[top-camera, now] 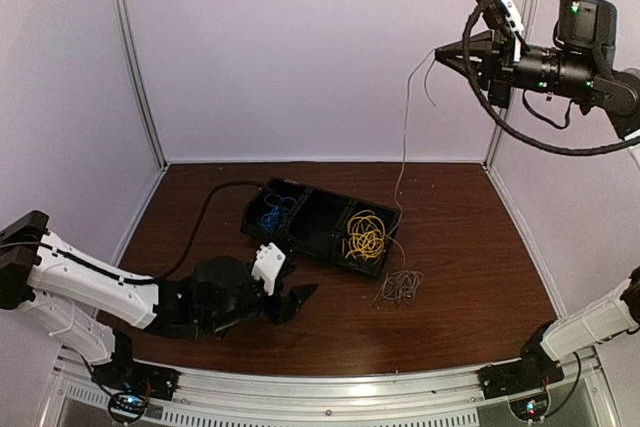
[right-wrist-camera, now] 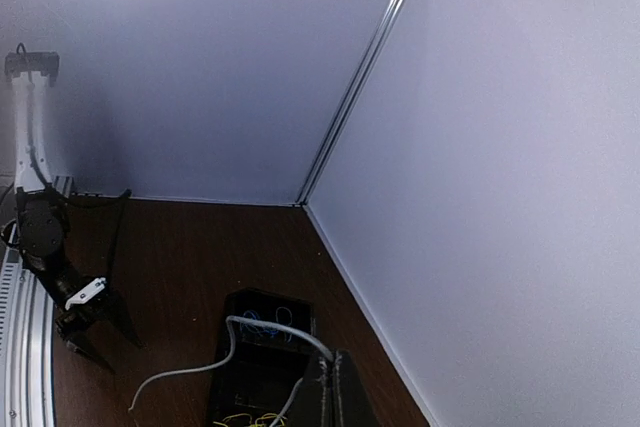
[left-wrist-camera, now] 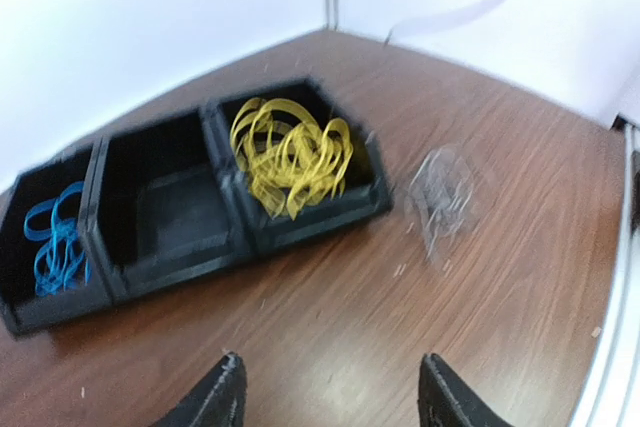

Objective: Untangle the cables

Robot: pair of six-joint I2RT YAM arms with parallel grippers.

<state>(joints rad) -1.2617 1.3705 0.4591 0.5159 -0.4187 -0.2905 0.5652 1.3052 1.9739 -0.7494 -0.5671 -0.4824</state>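
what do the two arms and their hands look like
Both have white shells on the lower links and black joints. The left hand is black, with two tapered fingers and a white block behind them. The right arm is black up top, with green lights and a thick ribbed black cable.

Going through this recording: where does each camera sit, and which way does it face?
Top external: above and behind the bases, facing down onto the table and black tray; both arms show, right gripper raised.
Left wrist: low over the table, facing the tray's yellow cables and blue cables; the open left gripper frames the bottom edge.
Right wrist: high up, facing down toward the far-left corner; its own shut gripper pinches a grey cable, left arm below.
Shared: all three see the tray.
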